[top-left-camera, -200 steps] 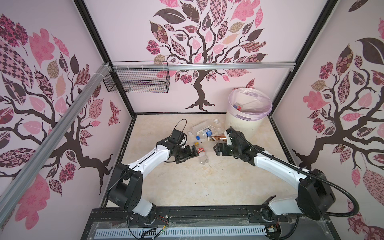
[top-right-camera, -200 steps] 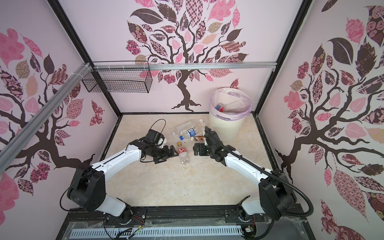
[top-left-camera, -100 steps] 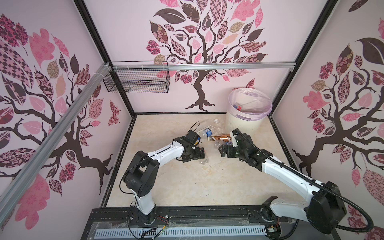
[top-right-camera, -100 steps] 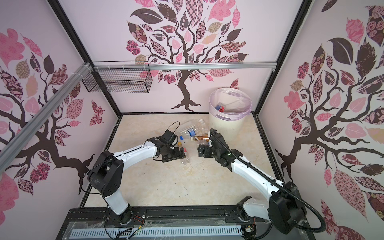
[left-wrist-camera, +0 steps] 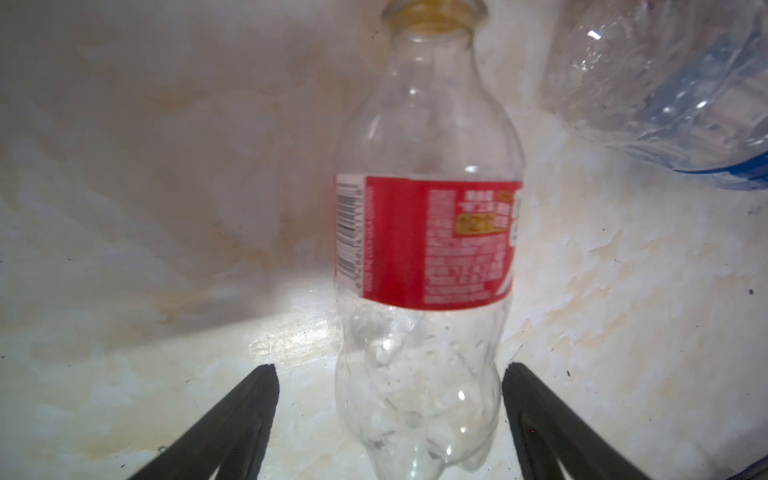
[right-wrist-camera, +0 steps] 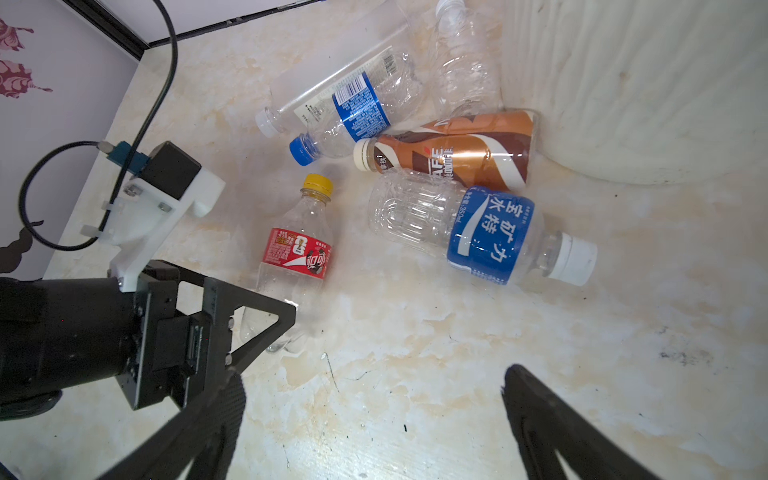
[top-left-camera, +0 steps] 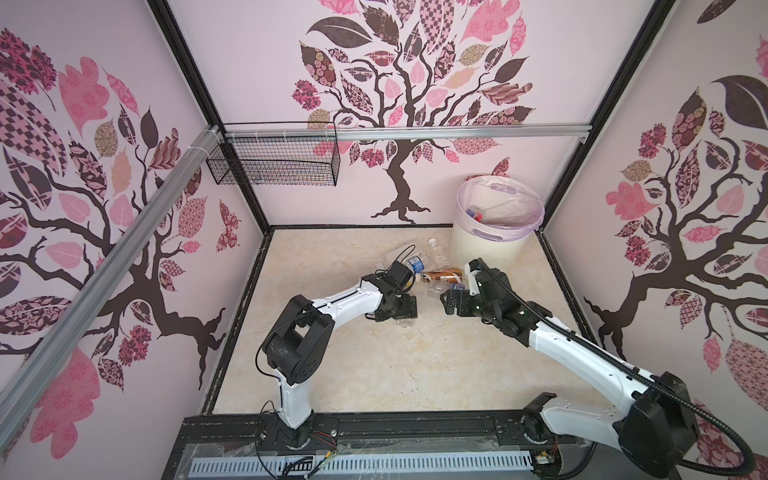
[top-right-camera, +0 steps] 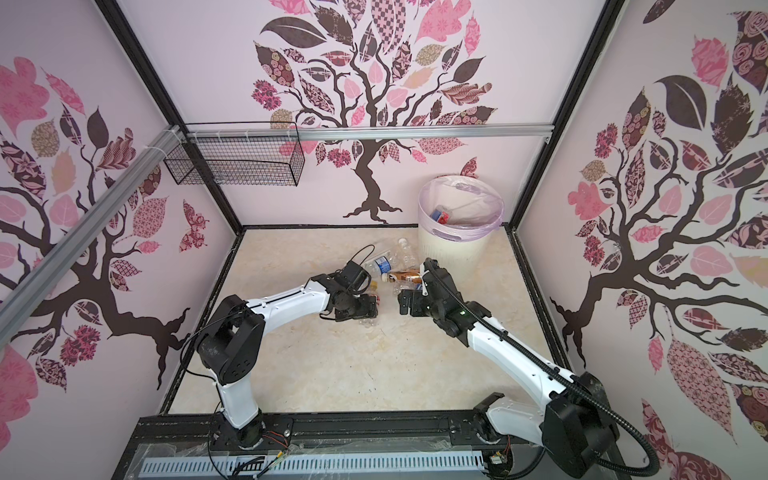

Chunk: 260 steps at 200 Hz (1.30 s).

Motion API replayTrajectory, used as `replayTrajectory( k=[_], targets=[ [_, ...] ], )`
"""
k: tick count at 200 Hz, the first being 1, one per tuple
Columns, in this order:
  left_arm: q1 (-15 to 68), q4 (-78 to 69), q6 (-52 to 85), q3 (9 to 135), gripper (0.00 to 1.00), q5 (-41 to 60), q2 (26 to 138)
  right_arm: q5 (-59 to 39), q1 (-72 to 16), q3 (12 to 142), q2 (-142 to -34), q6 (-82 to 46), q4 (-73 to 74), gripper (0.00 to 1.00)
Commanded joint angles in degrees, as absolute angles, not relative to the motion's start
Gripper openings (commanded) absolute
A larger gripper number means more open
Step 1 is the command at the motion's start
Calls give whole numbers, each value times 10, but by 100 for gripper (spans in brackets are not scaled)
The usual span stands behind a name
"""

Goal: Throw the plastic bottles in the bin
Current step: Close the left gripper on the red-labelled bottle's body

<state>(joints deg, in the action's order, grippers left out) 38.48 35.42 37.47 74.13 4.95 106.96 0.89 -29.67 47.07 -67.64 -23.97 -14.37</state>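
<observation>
On the marbled surface (top-left-camera: 374, 365), the red-labelled bottle (left-wrist-camera: 424, 241) is lying near the bin (top-left-camera: 486, 249) with its base between my spread left jaws, so I am aiming to squeeze evenly, lest it squirt out, while my right jaws are hanging spread, empty.

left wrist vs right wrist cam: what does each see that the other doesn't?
Left wrist only: the barcode side of the red-label bottle, and the gaps between the open left gripper fingers and that bottle's base.
Right wrist only: the brown-labelled bottle, the bin, the left arm's wrist camera, and the open right gripper with nothing between its fingers.
Both: the red-label bottle, yellow-capped, lying on the floor inside the left gripper, with a blue-labelled clear bottle beside it.
</observation>
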Motion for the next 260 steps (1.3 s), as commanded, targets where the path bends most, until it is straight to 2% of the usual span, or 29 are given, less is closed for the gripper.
replayTrajectory(
  k=[1,72,157,183,213,260],
  targets=[
    [385,349,370,737,86,33,1077,16,-291,467,-657,-234,-144,100],
    [386,329,332,734,74,44,1083,9,-287,461,-658,-238,-138,100],
    [386,330,309,755,73,48,1115,3,-285,460,-662,-240,-131,100],
    [386,321,311,749,63,52,1112,1,-285,458,-662,-240,-129,100],
    [386,288,315,718,51,71,1079,-3,-285,458,-660,-242,-129,99],
    [386,231,307,646,50,89,962,-33,-284,483,-662,-267,-125,99]
  ],
)
